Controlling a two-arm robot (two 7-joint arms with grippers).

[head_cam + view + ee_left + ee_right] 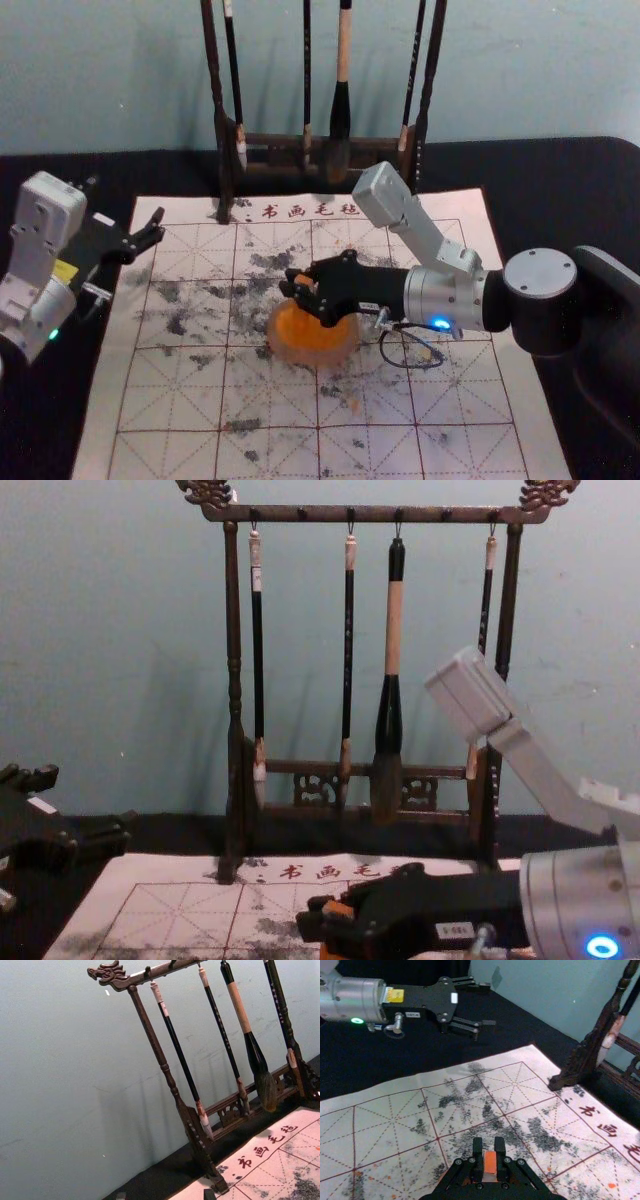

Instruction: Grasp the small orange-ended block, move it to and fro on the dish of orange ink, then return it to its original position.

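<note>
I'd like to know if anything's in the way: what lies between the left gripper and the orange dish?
Only the gridded mat with dark smudges between left gripper and dish, as the head view shows.

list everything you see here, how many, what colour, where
block: one, orange and pale, in the right gripper
ink dish: one, pale with orange ink, on the mat
calligraphy mat: one, whitish, red grid, dark smudges, on the table
slim brushes: three, mostly black, hanging on the rack
large brush: one, black and tan, hanging there too
brush rack: one, dark brown, behind the mat
table: one, black, under the mat
wall: one, blue-grey, at the back
right gripper: one, black, at the dish
left gripper: one, black, open, by the mat's left side
</note>
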